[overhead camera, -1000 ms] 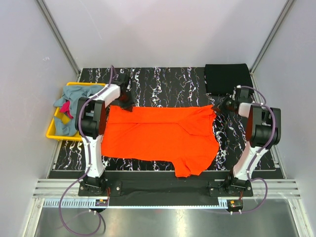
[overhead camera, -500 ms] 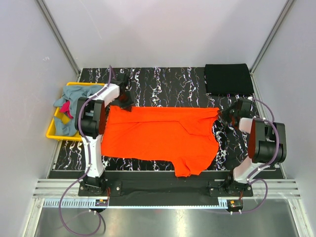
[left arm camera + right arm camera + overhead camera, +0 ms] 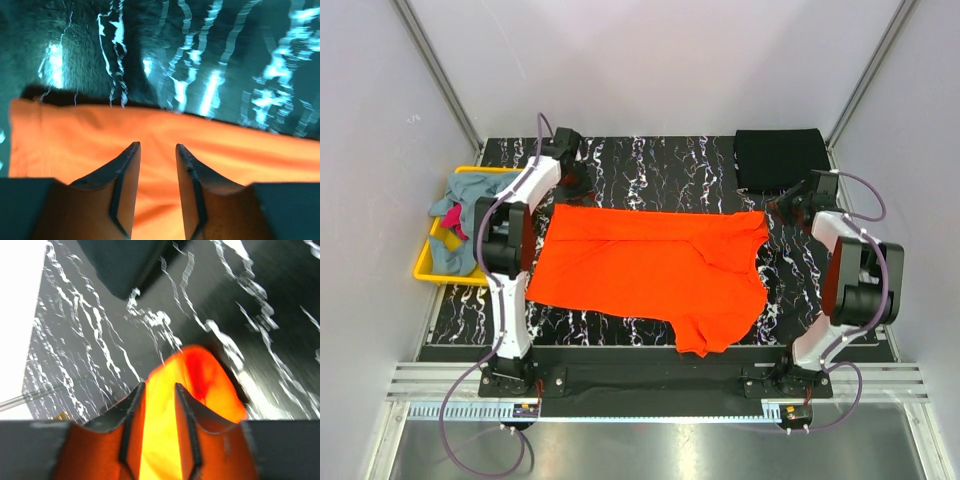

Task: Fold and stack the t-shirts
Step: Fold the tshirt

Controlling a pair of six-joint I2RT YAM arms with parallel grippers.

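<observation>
Orange t-shirt (image 3: 640, 265) spread flat mid-table, its far hem just released as the left gripper (image 3: 157, 146) and right gripper (image 3: 159, 385) parted, now empty above it, short of the folded black t-shirt (image 3: 778, 158); folding can probably begin.

The left claw (image 3: 157, 146) pokes up from the bottom of the picture. Its two dark fingers (image 3: 125, 180) stand a little apart, and nothing sits in the gap between them. Under them lies the orange t-shirt (image 3: 240, 165), spread flat on the table (image 3: 200, 50). The shirt fills the lower half. Its far edge runs across, a bit lower on the right side. One corner shows at the left, with a seam beside it. Past the edge the table is black with white wiggly streaks, a bit blurry.
</observation>
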